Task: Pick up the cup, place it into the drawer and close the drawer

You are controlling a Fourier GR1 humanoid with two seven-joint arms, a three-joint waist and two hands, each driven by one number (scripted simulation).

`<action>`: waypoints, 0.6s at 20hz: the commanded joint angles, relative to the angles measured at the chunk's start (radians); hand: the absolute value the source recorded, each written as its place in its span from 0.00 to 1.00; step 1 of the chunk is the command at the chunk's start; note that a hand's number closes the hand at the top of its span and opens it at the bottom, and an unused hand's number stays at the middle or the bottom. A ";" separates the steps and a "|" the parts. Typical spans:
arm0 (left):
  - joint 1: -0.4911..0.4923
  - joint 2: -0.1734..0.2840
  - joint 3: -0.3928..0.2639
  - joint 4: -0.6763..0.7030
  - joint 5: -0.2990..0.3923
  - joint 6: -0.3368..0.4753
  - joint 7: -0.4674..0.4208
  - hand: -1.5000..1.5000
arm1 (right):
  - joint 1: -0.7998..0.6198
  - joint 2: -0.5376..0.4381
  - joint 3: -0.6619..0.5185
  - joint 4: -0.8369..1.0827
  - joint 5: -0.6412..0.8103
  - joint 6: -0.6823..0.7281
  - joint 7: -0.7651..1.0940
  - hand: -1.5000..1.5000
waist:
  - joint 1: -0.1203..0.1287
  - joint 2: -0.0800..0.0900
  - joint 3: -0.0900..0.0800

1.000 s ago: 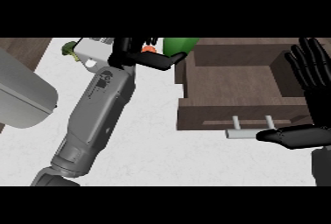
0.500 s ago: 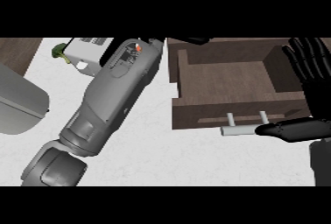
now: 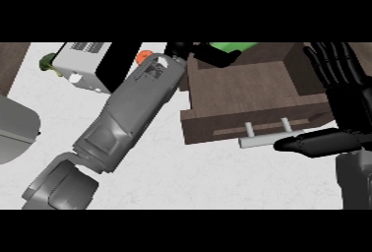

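Observation:
The green cup (image 3: pixel 234 48) shows at the top of the head view, over the back edge of the open brown drawer (image 3: pixel 247 93). My left hand (image 3: pixel 183 49) is curled round the cup's left side, at the end of the long grey forearm, and hides part of it. The drawer's inside is bare; its white handle (image 3: pixel 263 140) faces me. My right hand (image 3: pixel 335 74) rests open at the right edge, fingers up beside the drawer's right wall, with its thumb (image 3: pixel 312 142) lying next to the handle.
A white and black appliance (image 3: pixel 91 64) stands at the back left, with a small green vegetable (image 3: pixel 48 61) beside it. An orange thing (image 3: pixel 144 55) peeks out behind my left wrist. A grey rounded object (image 3: pixel 15 128) sits at the left edge.
My left arm has swung right, carrying the cup from left of the drawer to above its back edge. The right hand has stayed where it was.

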 commanded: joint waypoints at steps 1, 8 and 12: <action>0.017 0.000 -0.083 0.049 0.007 -0.024 0.011 1.00 | 0.012 0.005 0.017 0.013 -0.011 0.027 -0.021 0.00 | -0.049 0.009 0.001; 0.080 0.000 -0.101 0.014 0.087 -0.018 -0.057 0.00 | -0.053 0.021 0.062 0.002 -0.015 0.036 0.004 0.00 | -0.097 0.024 -0.002; 0.078 0.000 -0.066 -0.030 0.181 -0.036 -0.077 0.00 | -0.079 0.044 0.110 0.025 -0.120 0.128 0.018 0.00 | -0.093 0.023 -0.002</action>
